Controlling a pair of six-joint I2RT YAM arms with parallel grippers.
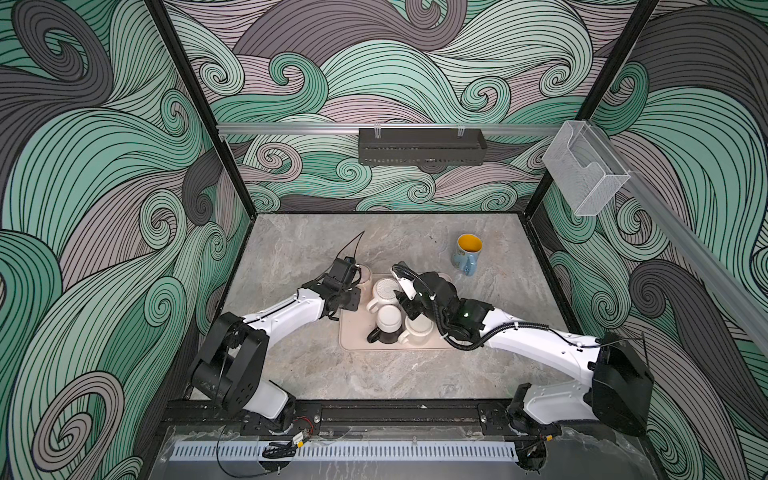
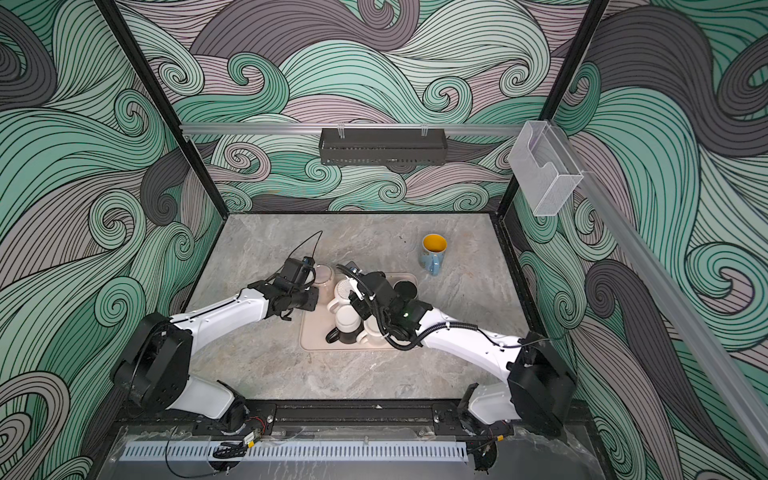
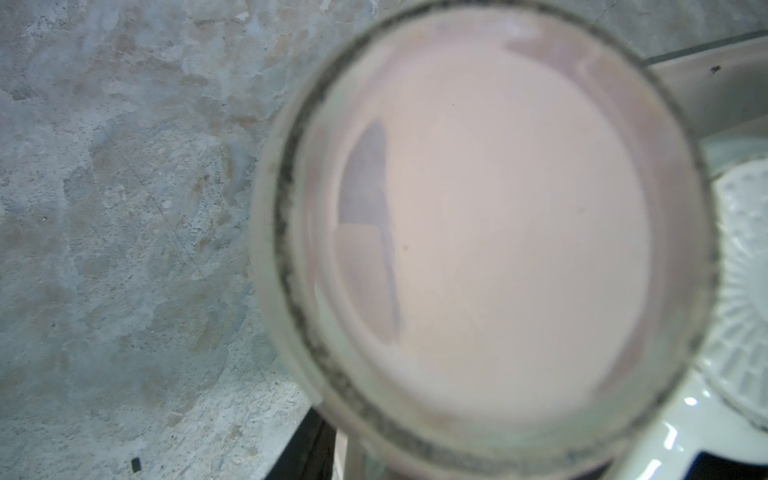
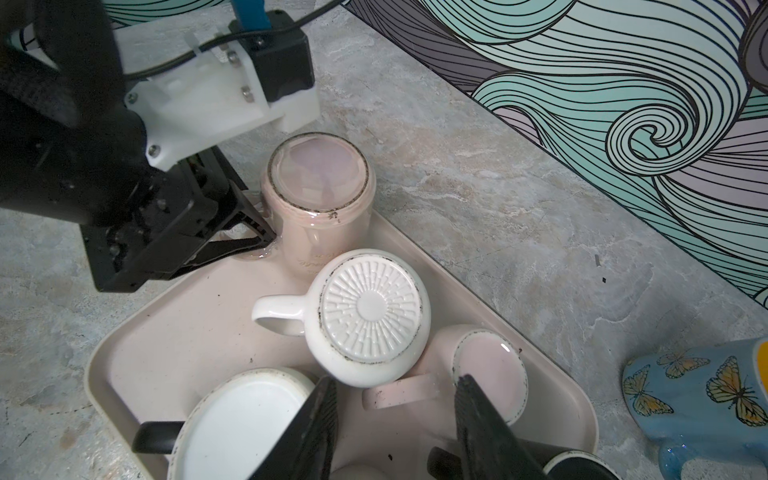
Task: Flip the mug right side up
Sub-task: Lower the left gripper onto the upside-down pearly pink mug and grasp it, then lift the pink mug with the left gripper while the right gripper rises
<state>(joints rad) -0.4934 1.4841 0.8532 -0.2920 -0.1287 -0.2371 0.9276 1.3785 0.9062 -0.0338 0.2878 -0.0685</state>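
An upside-down pink mug [image 4: 318,195] stands at the far left corner of the pink tray [image 4: 187,332], seen in both top views [image 1: 365,274] [image 2: 323,275]. Its base [image 3: 498,232] fills the left wrist view, blurred. My left gripper [image 1: 359,287] is closing on this mug's handle [image 4: 249,257], with a black finger [image 4: 249,224] lying across the handle's side. My right gripper [image 4: 397,379] hangs open above the tray [image 1: 409,307], over the handle of a second upside-down pink mug [image 4: 490,370]. Nothing is between its fingers.
The tray also holds several upside-down mugs: a ribbed white one [image 4: 370,316], a white one with a black handle [image 1: 388,320], a cream one [image 1: 419,328] and a black one [image 2: 405,287]. A blue butterfly mug [image 1: 467,253] stands upright on the table at the far right.
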